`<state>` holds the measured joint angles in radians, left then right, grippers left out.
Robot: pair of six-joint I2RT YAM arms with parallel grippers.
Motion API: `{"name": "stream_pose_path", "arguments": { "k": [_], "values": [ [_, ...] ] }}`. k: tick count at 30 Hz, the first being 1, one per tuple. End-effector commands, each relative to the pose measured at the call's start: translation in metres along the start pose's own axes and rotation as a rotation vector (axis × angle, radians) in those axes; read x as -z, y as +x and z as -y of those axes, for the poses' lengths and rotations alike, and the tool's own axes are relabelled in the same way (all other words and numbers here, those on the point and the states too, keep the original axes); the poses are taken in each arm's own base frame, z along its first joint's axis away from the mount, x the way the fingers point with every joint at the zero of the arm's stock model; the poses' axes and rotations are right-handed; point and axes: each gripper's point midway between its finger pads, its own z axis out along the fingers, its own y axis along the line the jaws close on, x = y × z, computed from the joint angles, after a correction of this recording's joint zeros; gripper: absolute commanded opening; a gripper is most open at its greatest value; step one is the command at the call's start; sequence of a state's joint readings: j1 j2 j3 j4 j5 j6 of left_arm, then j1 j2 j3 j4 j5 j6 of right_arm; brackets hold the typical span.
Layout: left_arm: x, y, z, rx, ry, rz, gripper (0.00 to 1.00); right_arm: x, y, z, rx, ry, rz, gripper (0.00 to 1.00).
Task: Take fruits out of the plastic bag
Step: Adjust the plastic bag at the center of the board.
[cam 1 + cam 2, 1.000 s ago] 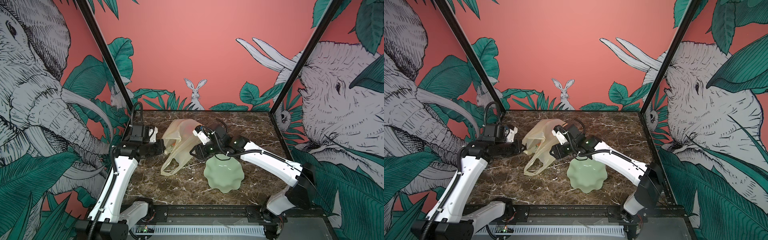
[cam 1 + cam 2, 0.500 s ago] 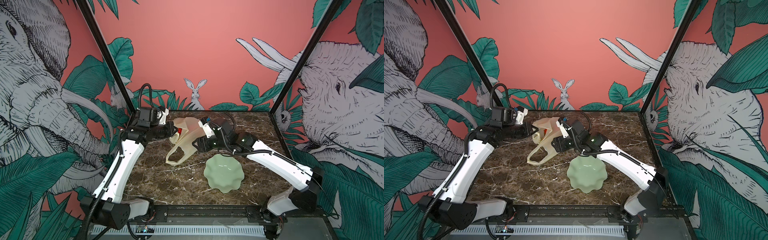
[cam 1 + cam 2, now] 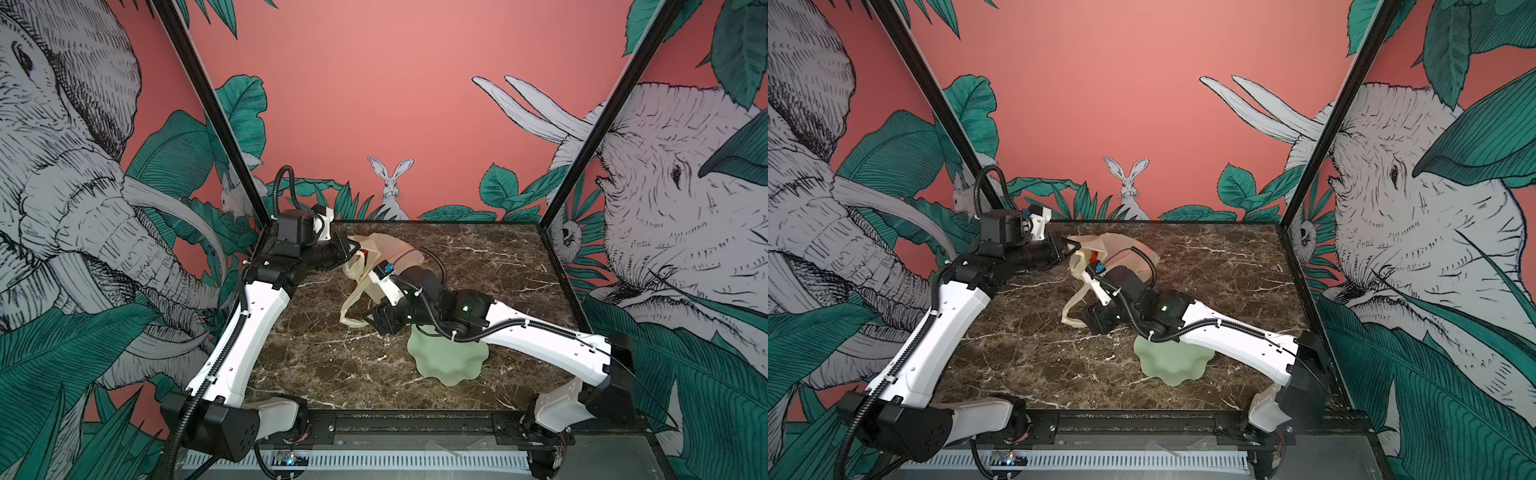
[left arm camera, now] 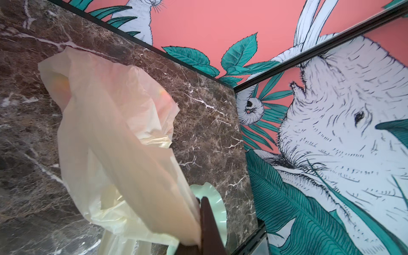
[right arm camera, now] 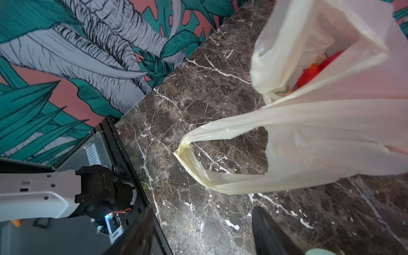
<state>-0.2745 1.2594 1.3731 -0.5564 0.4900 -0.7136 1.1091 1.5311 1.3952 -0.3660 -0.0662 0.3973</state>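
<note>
**Bag raised, fruits inside.** The left gripper (image 3: pixel 354 250) is clamped on the rim of the bag (image 3: pixel 392 251) and holds its mouth up over the back left part of the table (image 3: pixel 311 357). In the left wrist view the bag (image 4: pixel 114 132) hangs from the gripper's dark finger (image 4: pixel 206 212).

The fruits (image 3: pixel 365 252) are in the bag. A patch of red shows at the raised mouth in both top views, and the right wrist view looks into the opening at red and orange fruits (image 5: pixel 313 70). A green-and-orange print (image 5: pixel 283 89) on the plastic is too blurred to read.

The right gripper (image 3: pixel 370 322) hovers low over the table with its jaws wide and only marble between them. It is just beside the loop (image 3: pixel 351 309), which trails down from the bag. In the right wrist view the loop (image 5: pixel 198 172) lies ahead of the spread fingers (image 5: pixel 267 231). The dish (image 3: pixel 449 361) sits on the near right part of the table, partly under the right arm.

A second ago the bag lay slumped on the table, with the left gripper low at its left edge and the right gripper at its right side by the dish. Since then the left arm has swung up and back, lifting the bag's mouth — the red fruit now shows there. The right gripper has moved down to the loop's end. The dish has not moved.
</note>
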Motion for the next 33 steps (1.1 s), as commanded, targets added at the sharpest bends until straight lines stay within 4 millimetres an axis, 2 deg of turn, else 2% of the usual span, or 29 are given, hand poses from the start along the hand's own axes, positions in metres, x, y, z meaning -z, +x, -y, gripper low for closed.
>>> {"name": "stream_pose_path", "arguments": {
  "k": [1, 6, 8, 11, 18, 22, 27, 28, 30, 33],
  "values": [
    [0.010, -0.012, 0.021, 0.023, 0.073, 0.068, 0.00, -0.006, -0.029, -0.010, 0.117, 0.010, 0.135, 0.70],
    [0.010, -0.016, 0.023, 0.059, 0.090, 0.089, 0.00, -0.020, -0.032, -0.020, 0.205, 0.041, 0.178, 0.73],
    [0.009, -0.017, 0.025, 0.073, 0.105, 0.098, 0.00, -0.033, -0.027, -0.025, 0.244, 0.048, 0.169, 0.76],
    [0.009, -0.018, 0.025, 0.083, 0.107, 0.099, 0.00, -0.040, -0.024, -0.025, 0.279, 0.107, 0.160, 0.77],
    [0.015, -0.018, 0.024, 0.076, 0.094, 0.118, 0.00, -0.047, -0.008, 0.003, 0.255, 0.263, 0.086, 0.76],
    [0.018, -0.017, 0.026, 0.046, 0.102, 0.121, 0.00, -0.053, 0.004, 0.018, 0.243, 0.340, 0.049, 0.71],
    [0.024, -0.016, 0.022, 0.019, 0.059, 0.130, 0.00, -0.058, 0.010, 0.035, 0.244, 0.443, 0.009, 0.50],
    [0.024, -0.017, 0.022, 0.015, 0.050, 0.128, 0.00, -0.058, 0.012, 0.037, 0.238, 0.453, 0.009, 0.43],
    [0.023, -0.018, 0.024, 0.000, 0.047, 0.111, 0.00, -0.053, 0.011, 0.040, 0.230, 0.461, 0.029, 0.27],
    [0.021, -0.018, 0.022, -0.014, 0.026, 0.092, 0.00, -0.042, 0.009, 0.043, 0.222, 0.472, 0.059, 0.15]
  ]
}}
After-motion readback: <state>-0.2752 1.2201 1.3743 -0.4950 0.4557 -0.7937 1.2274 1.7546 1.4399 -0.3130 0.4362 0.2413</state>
